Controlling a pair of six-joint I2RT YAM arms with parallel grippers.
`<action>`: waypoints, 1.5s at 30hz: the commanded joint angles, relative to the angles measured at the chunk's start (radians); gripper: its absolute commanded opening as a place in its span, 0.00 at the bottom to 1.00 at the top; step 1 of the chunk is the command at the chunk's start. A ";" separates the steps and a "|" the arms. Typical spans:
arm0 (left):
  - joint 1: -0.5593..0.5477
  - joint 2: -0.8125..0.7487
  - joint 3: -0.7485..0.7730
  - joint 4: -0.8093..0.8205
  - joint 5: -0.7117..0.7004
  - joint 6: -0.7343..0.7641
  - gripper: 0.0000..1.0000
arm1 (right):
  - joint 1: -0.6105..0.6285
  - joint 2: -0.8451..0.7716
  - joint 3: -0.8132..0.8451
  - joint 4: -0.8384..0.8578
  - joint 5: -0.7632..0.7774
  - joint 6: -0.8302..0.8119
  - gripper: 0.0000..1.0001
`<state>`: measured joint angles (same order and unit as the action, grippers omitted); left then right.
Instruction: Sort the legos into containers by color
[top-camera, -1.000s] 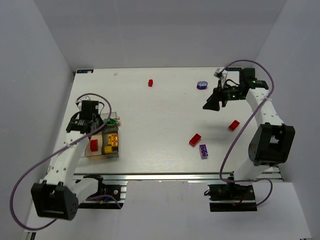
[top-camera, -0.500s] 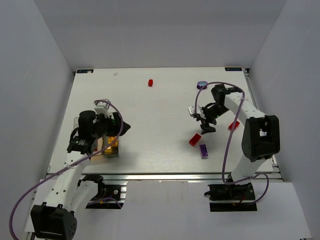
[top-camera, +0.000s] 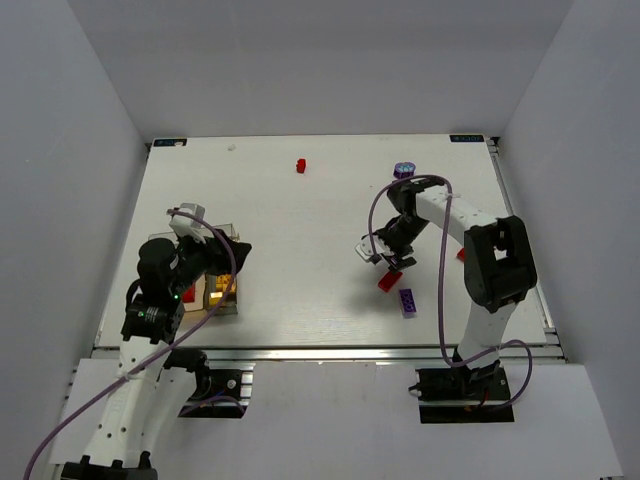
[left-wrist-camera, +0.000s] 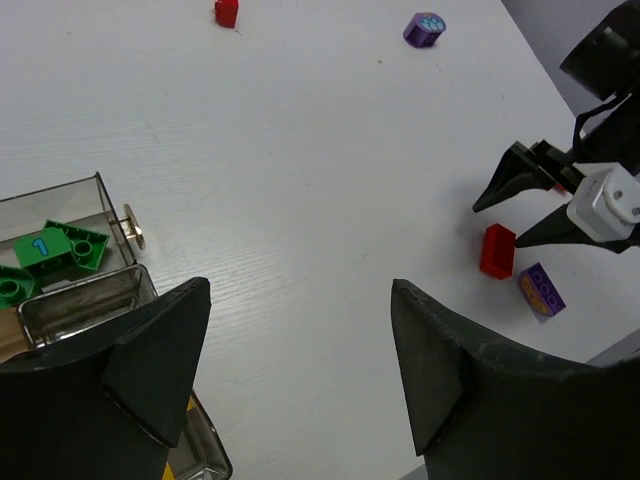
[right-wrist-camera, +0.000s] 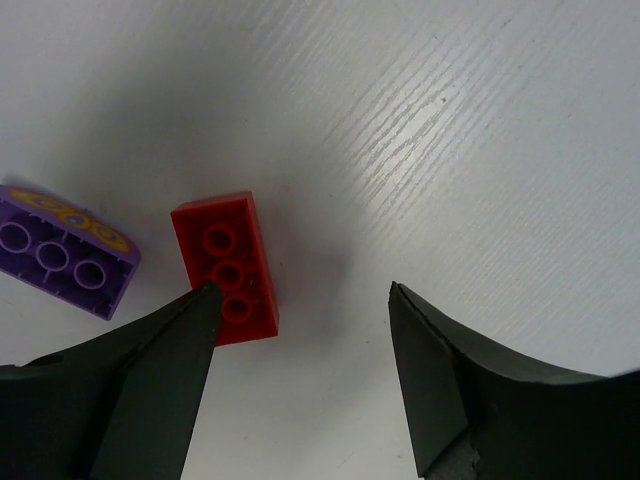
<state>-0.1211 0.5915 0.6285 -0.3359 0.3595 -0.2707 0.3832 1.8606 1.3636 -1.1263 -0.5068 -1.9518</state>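
Joined containers (top-camera: 222, 300) sit at the table's left and hold red, yellow and green legos; two green bricks (left-wrist-camera: 50, 248) lie in the clear bin (left-wrist-camera: 108, 205). My left gripper (top-camera: 236, 252) hovers open and empty just right of the bins, its jaws (left-wrist-camera: 300, 300) wide over bare table. My right gripper (top-camera: 377, 258) stands open over a red brick (top-camera: 389, 281). In the right wrist view that red brick (right-wrist-camera: 225, 268) lies by the left fingertip, partly in line with the gap between the jaws (right-wrist-camera: 300, 300). A purple brick (right-wrist-camera: 65, 250) lies just beyond it.
A small red brick (top-camera: 300, 165) and a rounded purple piece (top-camera: 403, 170) lie near the far edge. Another red brick (top-camera: 460, 254) peeks out behind the right arm. The purple brick (top-camera: 407, 301) lies close to the front edge.
The left gripper has opened and swung from over the bins to their right side. The right arm has come down from the far right to the red brick at centre right.
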 joint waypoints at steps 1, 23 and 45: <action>0.006 -0.030 -0.007 -0.002 -0.040 0.004 0.83 | 0.020 -0.015 -0.039 0.021 0.051 -0.049 0.73; 0.006 -0.045 -0.004 -0.005 -0.054 0.002 0.84 | 0.086 -0.058 -0.153 0.128 0.154 0.100 0.64; 0.006 -0.061 -0.006 -0.018 -0.060 0.001 0.83 | 0.091 -0.089 -0.034 0.247 0.071 0.390 0.54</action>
<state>-0.1196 0.5426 0.6281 -0.3424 0.3092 -0.2707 0.4679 1.7573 1.3247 -0.8860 -0.3912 -1.6032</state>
